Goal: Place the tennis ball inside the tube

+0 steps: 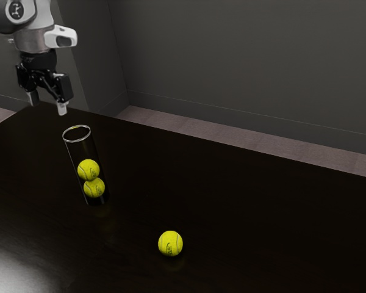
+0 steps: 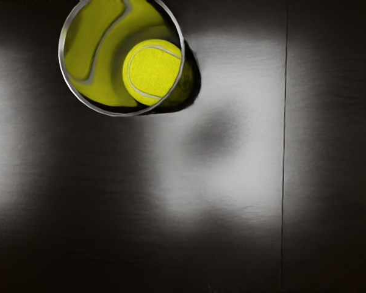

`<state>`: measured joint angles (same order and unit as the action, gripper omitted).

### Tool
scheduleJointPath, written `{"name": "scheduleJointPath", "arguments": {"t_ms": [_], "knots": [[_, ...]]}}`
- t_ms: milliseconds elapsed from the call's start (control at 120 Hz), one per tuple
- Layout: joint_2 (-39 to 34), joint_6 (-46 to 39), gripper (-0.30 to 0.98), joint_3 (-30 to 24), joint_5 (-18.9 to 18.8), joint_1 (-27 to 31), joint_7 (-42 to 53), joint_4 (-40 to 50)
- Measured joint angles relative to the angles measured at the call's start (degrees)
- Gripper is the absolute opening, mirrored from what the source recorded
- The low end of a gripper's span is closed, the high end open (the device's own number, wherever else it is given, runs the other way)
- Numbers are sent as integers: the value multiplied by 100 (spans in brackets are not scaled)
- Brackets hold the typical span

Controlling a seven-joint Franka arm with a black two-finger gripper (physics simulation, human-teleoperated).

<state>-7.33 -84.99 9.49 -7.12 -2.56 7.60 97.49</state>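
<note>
My gripper (image 1: 47, 104) hangs at the exterior view's upper left, its two fingers spread wide with nothing between them. It is above and slightly left of the mouth of the clear tube (image 1: 82, 151), which stands upright on the table. Two yellow balls sit inside the tube, an upper ball (image 1: 88, 170) resting on a lower ball (image 1: 94, 188). A loose tennis ball (image 1: 170, 243) lies on the table, apart from the tube. Looking down from my hand, the wrist view has the tube's rim (image 2: 119, 114) with a yellow ball (image 2: 152, 72) inside it.
The dark, glossy table (image 1: 244, 201) carries the tube and the loose ball. Its far edge runs diagonally across the exterior view, with floor and a grey wall (image 1: 244, 67) behind it. In the wrist view, a thin straight seam crosses the dark surface.
</note>
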Motion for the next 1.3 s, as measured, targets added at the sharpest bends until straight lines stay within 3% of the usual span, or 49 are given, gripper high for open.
{"name": "scheduleJointPath", "arguments": {"t_ms": [192, 525, 700, 942, 1300], "knots": [[-22, 8, 69, 24, 18, -433, 170, -2], [1135, -1037, 69, 48, 812, -1541, -168, 712], [1834, -1762, 69, 44, 1286, -1400, -434, 967], [2450, -2393, 69, 44, 1790, -1680, -691, 1054], [2734, -2877, 69, 44, 1955, -2055, -910, 1433]]}}
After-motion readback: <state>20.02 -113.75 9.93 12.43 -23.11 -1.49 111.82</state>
